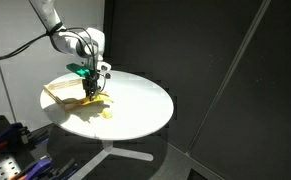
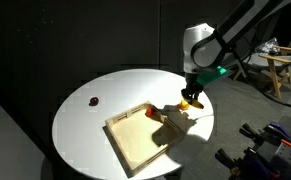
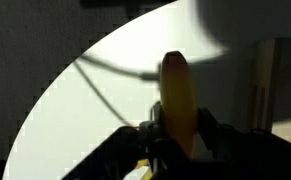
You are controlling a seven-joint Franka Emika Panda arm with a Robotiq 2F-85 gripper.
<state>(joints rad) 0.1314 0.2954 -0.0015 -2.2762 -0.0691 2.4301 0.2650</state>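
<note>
closest to the wrist camera, the gripper (image 3: 177,138) shows as two dark, blocky fingers (image 3: 213,135) rising from the bottom edge, blurred and in shadow. the jaws stand only narrowly apart, pinching a yellow object (image 3: 178,95) between them. it is long and smooth with a rounded tip, slightly glossy like plastic or wax, and it points away from the camera. behind it lies a round table (image 3: 75,110) with a flat, matte white top, crossed by dark shadows of the arm. in both exterior views the gripper (image 1: 93,90) (image 2: 190,97) hangs low over the table (image 1: 145,105) (image 2: 95,125) with the yellow object (image 2: 191,103) at its tip, just beside the corner of a shallow, square wooden tray (image 1: 63,93) (image 2: 135,142) of pale, unfinished-looking wood with a raised rim. whether the object's lower end touches the tabletop cannot be told. a bright green part (image 2: 220,70) sits on the wrist above the fingers. in an exterior view a small pale yellow lump (image 1: 107,112) rests on the white top near the gripper. a tiny dark red thing (image 2: 93,100) lies well apart from the tray.
</note>
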